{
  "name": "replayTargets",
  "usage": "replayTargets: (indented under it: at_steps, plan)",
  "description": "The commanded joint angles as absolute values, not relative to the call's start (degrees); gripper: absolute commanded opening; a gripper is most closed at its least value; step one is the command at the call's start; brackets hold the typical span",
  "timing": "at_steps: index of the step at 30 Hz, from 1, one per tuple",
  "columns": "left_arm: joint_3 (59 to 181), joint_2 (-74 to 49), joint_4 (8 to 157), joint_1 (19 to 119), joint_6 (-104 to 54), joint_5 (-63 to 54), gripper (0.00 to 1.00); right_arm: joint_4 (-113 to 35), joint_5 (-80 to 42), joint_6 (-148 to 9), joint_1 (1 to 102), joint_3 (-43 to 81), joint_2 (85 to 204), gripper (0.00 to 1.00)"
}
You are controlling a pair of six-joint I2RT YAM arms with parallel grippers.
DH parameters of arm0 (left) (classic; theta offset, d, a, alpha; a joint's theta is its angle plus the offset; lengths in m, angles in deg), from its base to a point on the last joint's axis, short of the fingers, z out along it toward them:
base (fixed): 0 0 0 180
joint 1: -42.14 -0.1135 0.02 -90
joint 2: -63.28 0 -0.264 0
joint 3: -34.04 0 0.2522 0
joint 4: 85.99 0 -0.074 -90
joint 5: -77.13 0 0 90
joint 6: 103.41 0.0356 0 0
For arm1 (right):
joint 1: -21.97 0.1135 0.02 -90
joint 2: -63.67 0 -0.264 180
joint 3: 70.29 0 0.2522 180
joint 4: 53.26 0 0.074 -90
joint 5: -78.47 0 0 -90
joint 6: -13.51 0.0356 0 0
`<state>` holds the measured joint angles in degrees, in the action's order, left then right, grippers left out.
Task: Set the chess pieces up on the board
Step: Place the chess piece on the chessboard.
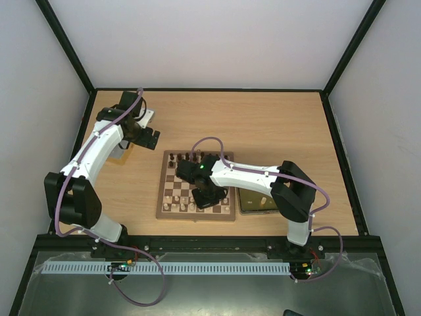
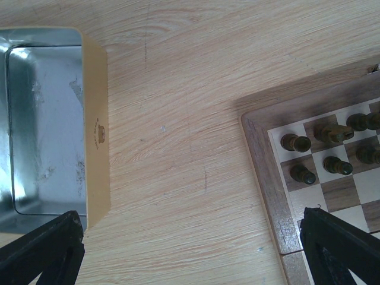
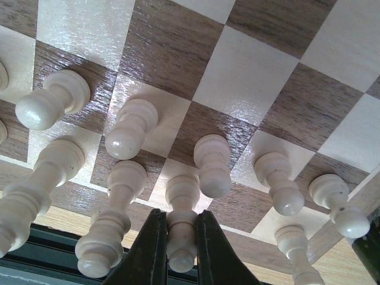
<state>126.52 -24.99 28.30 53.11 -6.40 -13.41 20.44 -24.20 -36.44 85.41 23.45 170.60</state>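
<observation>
Nine cream chess pieces (image 3: 130, 127) stood on the board (image 3: 163, 47) around my right gripper (image 3: 180, 237), which was clamped on one of them, with neighbours crowding both sides of its fingers. My left gripper (image 2: 190, 254) hung spread wide over the table (image 2: 178, 119), a gold-walled tin tray (image 2: 95, 190) to its left and at least six dark pieces (image 2: 303, 173) to its right. I found the stamp (image 2: 100, 132) on the tray wall too small to read.

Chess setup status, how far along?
Done: dark pieces stand in two rows at the far edge of the board, and most cream pieces stand on the near rows. In hand: right gripper is shut on a cream piece in the nearest row. To do: release it. Left gripper hangs open off the board. A remaining gap shows in the nearest row.
</observation>
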Motion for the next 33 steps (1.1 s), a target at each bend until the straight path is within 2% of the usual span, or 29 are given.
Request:
replayTargets:
  at_steps: [1, 33]
  plan:
    - [127.1, -24.7, 27.8, 52.8, -6.9, -13.7, 0.99, 22.1, -23.2, -36.8, 85.9, 24.4, 170.9, 0.02]
    - [127.1, -24.5, 27.7, 52.8, -7.0, -13.8, 0.99, 20.3, -25.1, -35.1, 85.9, 21.3, 168.6, 0.02]
